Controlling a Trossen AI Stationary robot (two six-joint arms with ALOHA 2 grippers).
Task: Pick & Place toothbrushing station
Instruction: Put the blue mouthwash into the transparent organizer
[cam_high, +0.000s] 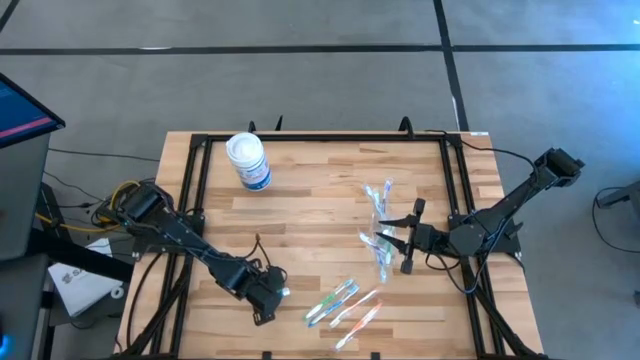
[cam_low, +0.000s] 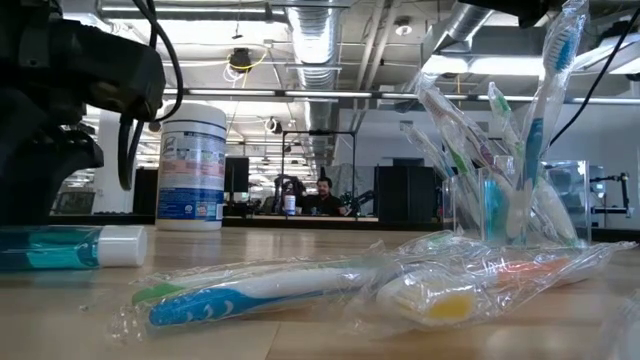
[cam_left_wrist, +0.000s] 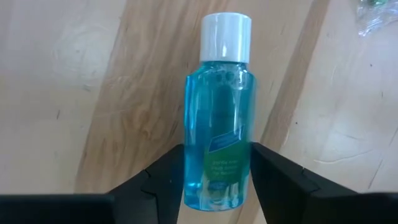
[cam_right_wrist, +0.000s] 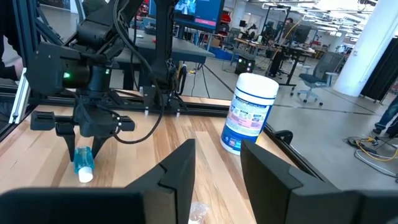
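A small teal bottle (cam_left_wrist: 217, 93) with a white cap lies on its side on the table near the front left; it also shows in the low view (cam_low: 50, 248). My left gripper (cam_high: 268, 298) points down over it, closing on its lower body. A clear cup (cam_low: 495, 205) with several upright wrapped toothbrushes (cam_high: 378, 200) stands right of centre. My right gripper (cam_high: 393, 240) is open and empty just right of the cup. Several wrapped toothbrushes (cam_high: 340, 302) lie loose near the front edge. My left gripper is about to pinch the bottle's two long sides (cam_left_wrist: 186, 162) between its two fingers, on the half away from the cap. The fingers (cam_left_wrist: 158, 180) come from above, pointing down, and lie across the bottle. The bottle lies flat on the table.
A white canister (cam_high: 248, 160) with a blue label stands at the far left. Black rails (cam_high: 190, 190) run along the table's left, right and far sides. Bare wood lies between the canister and the loose toothbrushes.
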